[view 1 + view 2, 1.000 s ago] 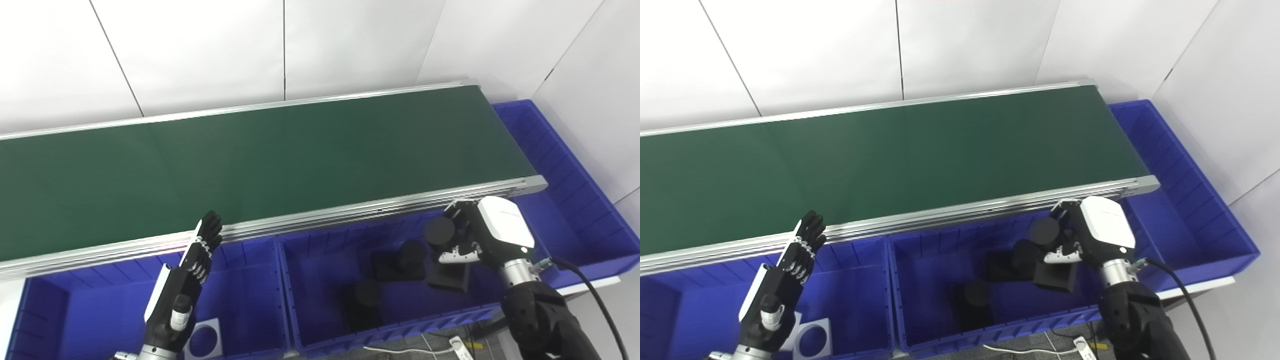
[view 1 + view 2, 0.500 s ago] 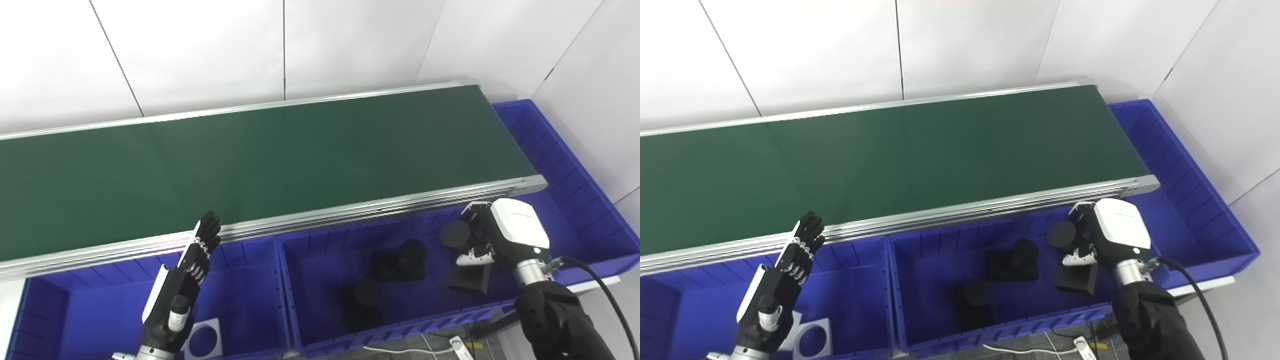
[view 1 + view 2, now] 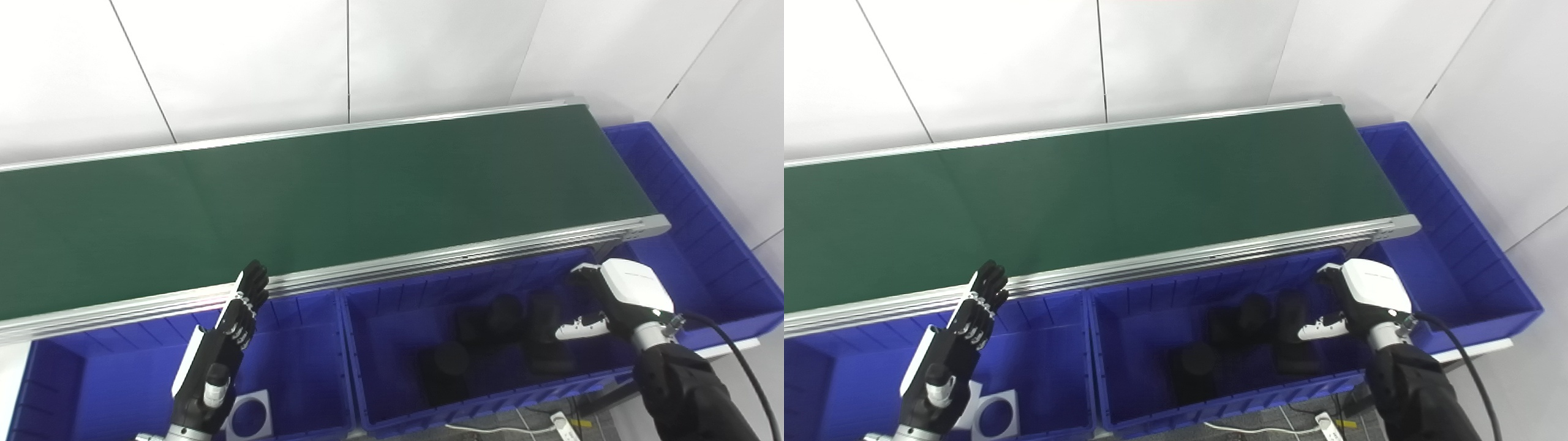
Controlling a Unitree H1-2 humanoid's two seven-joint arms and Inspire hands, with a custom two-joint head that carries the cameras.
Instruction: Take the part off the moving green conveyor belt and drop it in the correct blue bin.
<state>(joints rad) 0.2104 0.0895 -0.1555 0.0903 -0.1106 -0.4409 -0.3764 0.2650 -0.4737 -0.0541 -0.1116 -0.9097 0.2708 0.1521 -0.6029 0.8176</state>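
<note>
Since 0.5 s ago the black part [image 3: 545, 334] has left the right hand [image 3: 603, 303] and lies in the middle blue bin [image 3: 392, 361] beside 2 others. Right fingers spread, empty. Left hand [image 3: 229, 331] flat, empty. No legible writing. Green belt [image 3: 306, 196] bare; white walls.

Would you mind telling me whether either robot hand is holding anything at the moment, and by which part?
Nothing is held. The right robot hand is open over the middle blue bin, beside a black part lying inside it. The left robot hand is open and empty.
</note>
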